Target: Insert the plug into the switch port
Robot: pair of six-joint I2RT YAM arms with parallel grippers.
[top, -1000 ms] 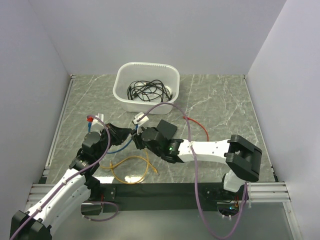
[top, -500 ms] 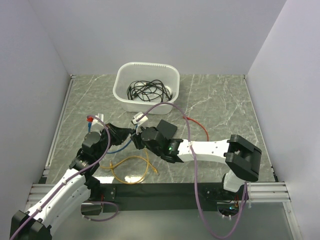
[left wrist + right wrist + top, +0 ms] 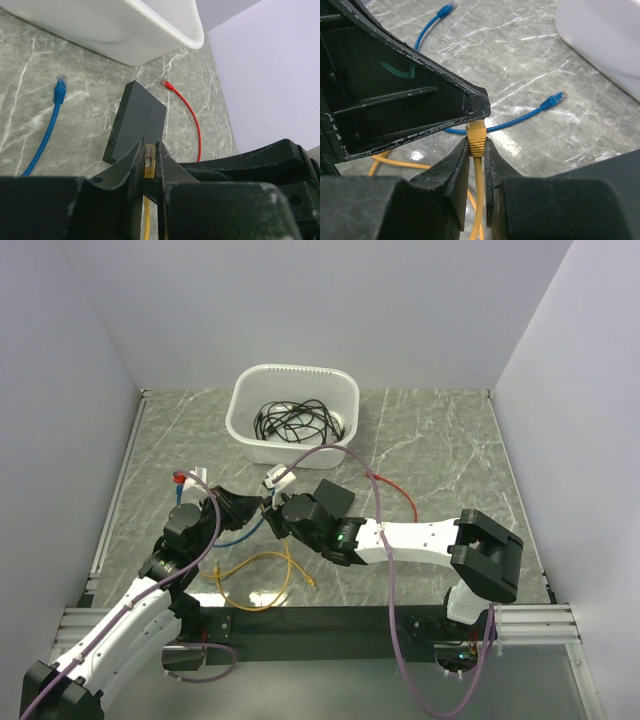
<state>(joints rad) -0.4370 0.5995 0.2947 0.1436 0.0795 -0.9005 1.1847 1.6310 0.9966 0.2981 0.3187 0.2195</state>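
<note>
1. Grey marbled table (image 3: 440,440) spreads out under me between pale walls. A white tub (image 3: 292,410) of black cord stands beyond both pairs of fingers.
2. My left fingers (image 3: 159,156) are nearly closed, pinching the clear tip of the plug (image 3: 149,162), which points forward and slightly up.
3. A second ago my right fingers (image 3: 464,152) stood wider around the yellow cable (image 3: 479,200). Now they have closed on its ribbed boot just behind the plug, right under my left fingertip. Both pairs of fingers hold the same cable end and all but touch each other.
4. The switch (image 3: 137,120) lies flat on the table ahead of my left fingers, apart from the plug. A red cable (image 3: 187,112) lies beyond it and a blue cable (image 3: 50,125) off to the left. I cannot make out which edge carries the ports.
5. I read the new double hold as a handover. Once the boot grip is firm, my left fingers can probably let go and free the tip for insertion.
6. The plug is not yet near a port, so the lining up and the push both remain. If the plug twists as my left fingers release it, it may meet the port askew.
</note>
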